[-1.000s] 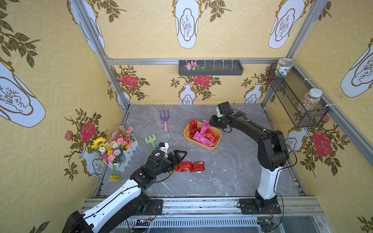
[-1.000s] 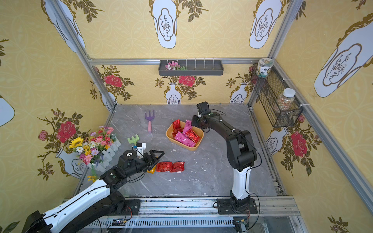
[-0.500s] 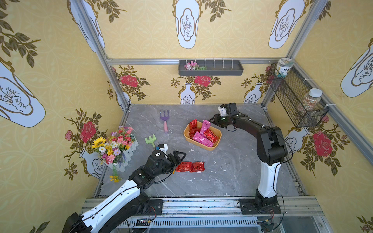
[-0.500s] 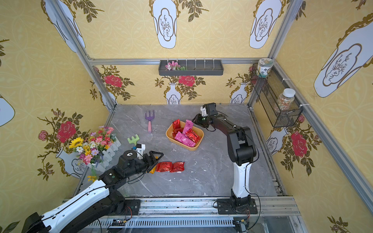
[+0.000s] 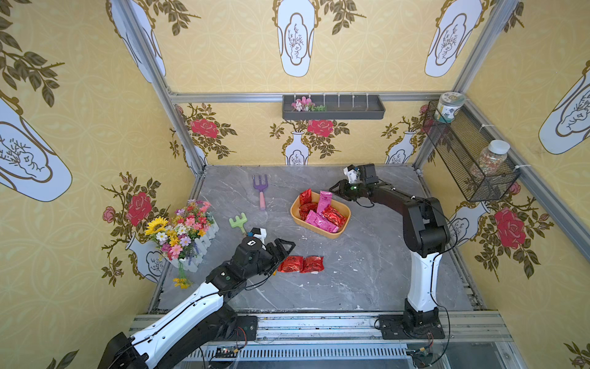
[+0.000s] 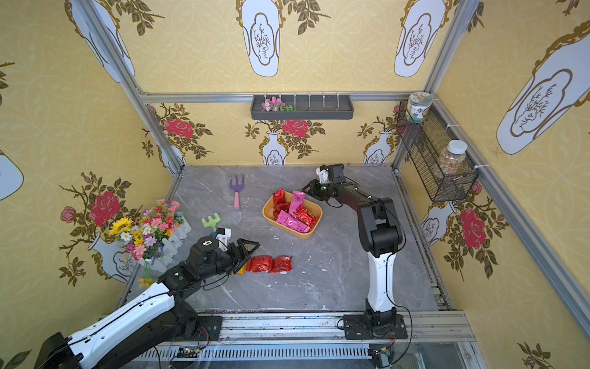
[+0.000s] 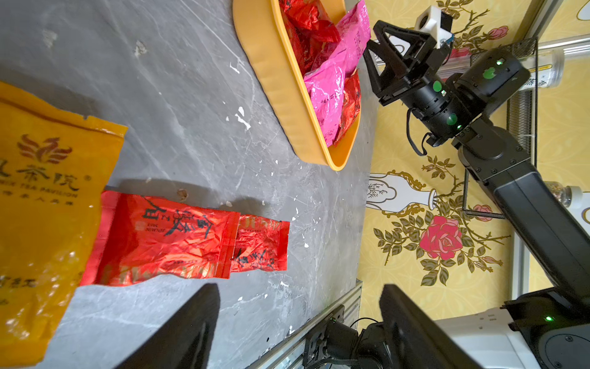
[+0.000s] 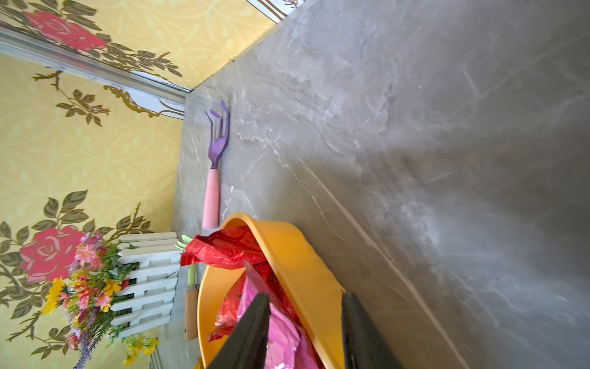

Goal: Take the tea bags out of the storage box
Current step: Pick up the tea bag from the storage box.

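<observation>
My robot test cell, dressed up as a room

Flowered wallpaper panels (image 5: pixel 95 111) hang on bare aluminium framing (image 5: pixel 223 97). My left arm (image 5: pixel 191 303) and right arm (image 5: pixel 421 274) are bolted to a slotted rail (image 5: pixel 319 326) at the marble-look table (image 5: pixel 367 281), with cables (image 5: pixel 445 319) exposed.

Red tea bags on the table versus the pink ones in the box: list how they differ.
Colour: the red bags are bright red; the pink bags are magenta. Shape: red bags are short and squarish; pink bags are longer. Place: red bags lie flat, side by side, on the table; pink bags are in the box. Both are shiny, crinkled foil.
</observation>
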Controlling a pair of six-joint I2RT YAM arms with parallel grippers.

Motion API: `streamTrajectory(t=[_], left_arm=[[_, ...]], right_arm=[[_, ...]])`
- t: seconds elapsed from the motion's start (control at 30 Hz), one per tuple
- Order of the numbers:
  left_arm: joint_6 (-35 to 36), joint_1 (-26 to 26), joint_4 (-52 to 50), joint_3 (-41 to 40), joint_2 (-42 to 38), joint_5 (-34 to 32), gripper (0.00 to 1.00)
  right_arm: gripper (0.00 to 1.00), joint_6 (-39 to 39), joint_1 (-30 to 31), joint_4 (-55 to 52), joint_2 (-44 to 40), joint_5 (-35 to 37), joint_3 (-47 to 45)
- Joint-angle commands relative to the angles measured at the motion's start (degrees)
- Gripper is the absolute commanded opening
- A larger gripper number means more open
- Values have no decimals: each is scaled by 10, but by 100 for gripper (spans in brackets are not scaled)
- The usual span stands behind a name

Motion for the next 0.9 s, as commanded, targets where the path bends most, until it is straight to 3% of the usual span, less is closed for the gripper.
streamTrajectory(t=[0.0,0.57,0.87], left_arm=[[-3,0,18,0,7,5,84],[-8,0,32,-7,13,12,85],[-9,0,36,-8,13,13,85]], right_arm=[[40,11,0,41,7,-31,0],[17,42,4,81,-2,-47,-28],[3,48,12,79,-25,-18,-27]])
